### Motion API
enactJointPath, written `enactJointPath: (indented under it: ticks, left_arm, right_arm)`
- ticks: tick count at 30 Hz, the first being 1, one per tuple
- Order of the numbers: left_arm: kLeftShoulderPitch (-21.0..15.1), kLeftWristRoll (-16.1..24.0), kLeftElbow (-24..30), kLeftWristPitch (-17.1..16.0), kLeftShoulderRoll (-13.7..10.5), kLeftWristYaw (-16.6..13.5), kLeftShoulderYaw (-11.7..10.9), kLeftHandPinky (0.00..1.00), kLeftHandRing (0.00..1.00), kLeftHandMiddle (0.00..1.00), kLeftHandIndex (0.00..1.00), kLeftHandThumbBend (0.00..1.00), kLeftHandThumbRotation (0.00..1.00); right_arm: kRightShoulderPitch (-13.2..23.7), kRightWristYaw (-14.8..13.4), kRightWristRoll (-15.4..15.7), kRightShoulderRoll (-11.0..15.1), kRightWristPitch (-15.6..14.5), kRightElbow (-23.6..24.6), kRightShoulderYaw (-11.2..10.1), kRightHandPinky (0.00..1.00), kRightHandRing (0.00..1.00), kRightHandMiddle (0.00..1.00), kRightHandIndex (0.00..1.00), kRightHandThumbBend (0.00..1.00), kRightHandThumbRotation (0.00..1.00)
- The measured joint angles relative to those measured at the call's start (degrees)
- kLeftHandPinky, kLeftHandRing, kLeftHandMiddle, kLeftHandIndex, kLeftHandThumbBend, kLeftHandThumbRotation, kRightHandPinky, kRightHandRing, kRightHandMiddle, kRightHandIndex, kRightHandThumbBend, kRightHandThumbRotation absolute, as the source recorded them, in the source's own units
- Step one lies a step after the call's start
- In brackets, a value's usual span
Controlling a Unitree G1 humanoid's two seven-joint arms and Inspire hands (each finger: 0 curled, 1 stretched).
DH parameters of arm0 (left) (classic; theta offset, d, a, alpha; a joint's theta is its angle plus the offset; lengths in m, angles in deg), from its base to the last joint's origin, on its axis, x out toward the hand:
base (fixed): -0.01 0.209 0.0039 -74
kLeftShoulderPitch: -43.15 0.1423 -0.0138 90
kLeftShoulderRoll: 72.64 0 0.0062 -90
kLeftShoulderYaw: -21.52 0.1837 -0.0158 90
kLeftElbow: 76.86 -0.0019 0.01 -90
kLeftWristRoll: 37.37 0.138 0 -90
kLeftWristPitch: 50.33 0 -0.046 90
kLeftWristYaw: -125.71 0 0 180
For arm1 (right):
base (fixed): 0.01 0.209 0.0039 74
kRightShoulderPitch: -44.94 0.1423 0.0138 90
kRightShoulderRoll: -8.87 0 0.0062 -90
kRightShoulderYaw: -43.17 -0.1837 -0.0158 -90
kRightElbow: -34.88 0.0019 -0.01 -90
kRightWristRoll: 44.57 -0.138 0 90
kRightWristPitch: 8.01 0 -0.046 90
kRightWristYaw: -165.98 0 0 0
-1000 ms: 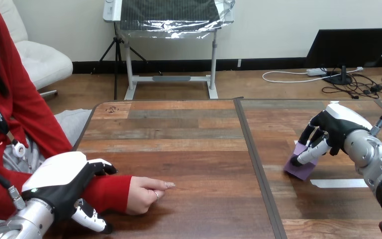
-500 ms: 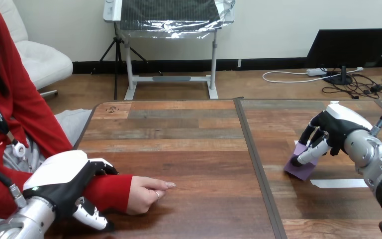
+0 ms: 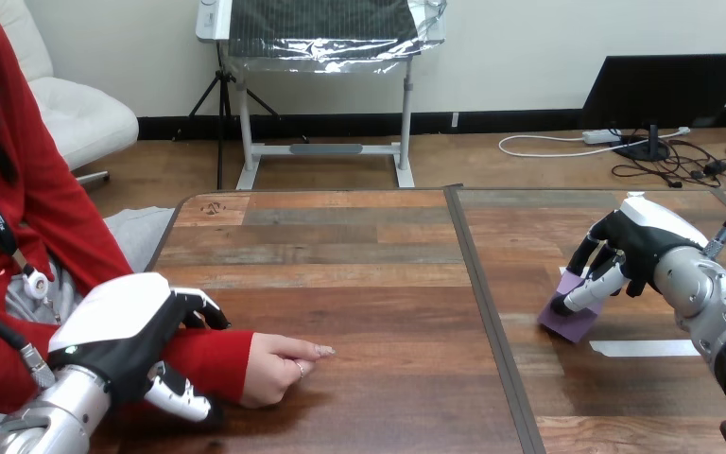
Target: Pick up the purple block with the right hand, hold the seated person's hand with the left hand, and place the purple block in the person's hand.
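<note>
The purple block (image 3: 574, 320) sits tilted on the right half of the table, its upper end between the fingers and thumb of my right hand (image 3: 635, 242), which is curled on it from above. At the lower left, the person's hand (image 3: 281, 364) rests palm down on the wood, loosely closed, with a red sleeve (image 3: 213, 355) behind it. My left hand (image 3: 118, 333) lies over that sleeve at the wrist. Its fingers (image 3: 203, 312) curl over the far side and its thumb (image 3: 181, 401) wraps the near side.
A dark seam (image 3: 489, 312) runs front to back across the wooden table (image 3: 359, 274), between the two hands. A white tape strip (image 3: 645, 348) lies just right of the block. The person's torso fills the left edge.
My left hand has shifted slightly up and right along the red sleeve, with its thumb raised closer to the wrist. The right hand and the block have barely moved.
</note>
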Motion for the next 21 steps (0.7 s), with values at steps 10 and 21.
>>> enactJointPath:
  ticks: [10,21]
  left_arm:
    - [-0.2,0.0,-2.2,-0.5,1.1,-5.0,1.1,0.36,0.43,0.5,0.54,0.87,0.0]
    - [-0.3,-1.0,-4.2,-1.7,1.8,-8.5,1.5,0.28,0.35,0.43,0.49,0.81,0.0]
  right_arm:
    - [0.0,0.0,0.0,0.0,0.2,0.0,0.0,0.42,0.47,0.53,0.54,0.78,0.0]
    - [0.0,0.1,-0.2,-0.1,0.3,0.0,0.0,0.41,0.47,0.53,0.53,0.79,0.0]
